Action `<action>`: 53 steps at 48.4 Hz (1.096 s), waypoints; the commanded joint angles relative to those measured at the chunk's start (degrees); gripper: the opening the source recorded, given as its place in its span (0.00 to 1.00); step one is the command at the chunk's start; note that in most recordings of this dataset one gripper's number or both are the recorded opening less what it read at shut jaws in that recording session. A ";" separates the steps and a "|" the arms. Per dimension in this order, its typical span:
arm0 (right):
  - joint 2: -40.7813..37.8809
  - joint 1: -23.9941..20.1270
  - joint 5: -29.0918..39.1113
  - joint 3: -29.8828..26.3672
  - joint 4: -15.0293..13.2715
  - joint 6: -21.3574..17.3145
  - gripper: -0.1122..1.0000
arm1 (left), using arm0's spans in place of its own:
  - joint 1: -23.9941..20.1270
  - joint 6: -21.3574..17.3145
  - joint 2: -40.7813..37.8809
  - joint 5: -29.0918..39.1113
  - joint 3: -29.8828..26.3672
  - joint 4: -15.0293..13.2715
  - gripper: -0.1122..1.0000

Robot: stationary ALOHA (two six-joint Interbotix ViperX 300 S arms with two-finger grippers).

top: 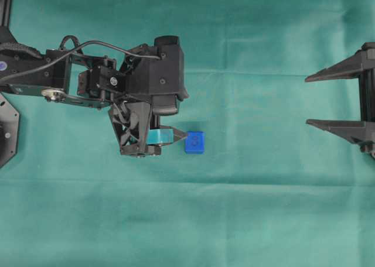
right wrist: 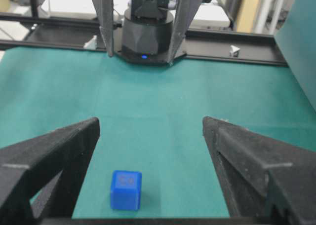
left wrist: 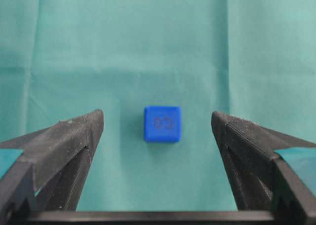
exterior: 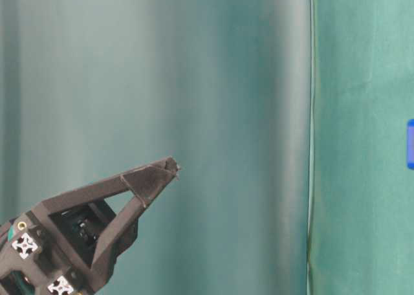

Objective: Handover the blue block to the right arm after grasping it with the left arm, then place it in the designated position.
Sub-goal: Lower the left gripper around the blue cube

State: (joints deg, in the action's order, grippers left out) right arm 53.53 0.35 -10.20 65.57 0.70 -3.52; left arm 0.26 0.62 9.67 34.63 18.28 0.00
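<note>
The blue block [top: 194, 142] lies on the green cloth near the middle, its "8" face up. My left gripper [left wrist: 157, 119] hangs just short of it, angled down toward it, jaws wide open. In the left wrist view the block [left wrist: 162, 124] sits centred between the two black fingertips [left wrist: 91, 124] and just beyond them, untouched. My right gripper [top: 307, 101] waits at the right edge, open and empty, well away from the block. In the right wrist view the block [right wrist: 126, 189] is low and to the left between its fingers. The table-level view shows only a sliver of the block [exterior: 410, 144]. The designated position is out of view.
Green cloth [top: 263, 208] covers the whole table, with faint fold lines. The left arm's body [top: 152, 74] and cables stretch in from the left edge. In the right wrist view a black frame rail [right wrist: 237, 57] runs along the far side, behind the hanging left fingers [right wrist: 106, 22].
</note>
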 commanded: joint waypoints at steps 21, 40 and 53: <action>-0.26 0.09 -0.26 -1.32 0.00 0.00 0.94 | 0.18 -0.09 0.70 -0.35 -1.49 0.18 1.00; -0.26 0.09 -0.26 -1.32 0.00 0.00 0.94 | 0.26 -0.09 0.44 -1.05 -0.97 0.18 1.00; -0.53 0.09 -0.35 -1.32 0.00 0.00 0.94 | 0.18 0.00 -1.14 -1.93 -0.26 0.18 1.00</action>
State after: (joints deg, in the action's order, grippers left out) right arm 53.53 0.35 -10.20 65.57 0.62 -3.52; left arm 0.35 0.62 8.44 33.40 18.46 0.00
